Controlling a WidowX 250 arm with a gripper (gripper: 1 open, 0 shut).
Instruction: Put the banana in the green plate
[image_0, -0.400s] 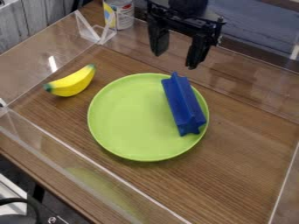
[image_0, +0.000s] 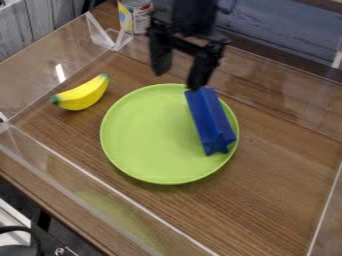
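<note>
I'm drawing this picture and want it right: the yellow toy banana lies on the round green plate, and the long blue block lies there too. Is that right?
Not quite: the camera view shows the curved yellow plastic-looking banana beside the round lime-green plate, not on it. The long blue block does lie there.

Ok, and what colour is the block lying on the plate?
Blue, seen in the single camera view.
</note>
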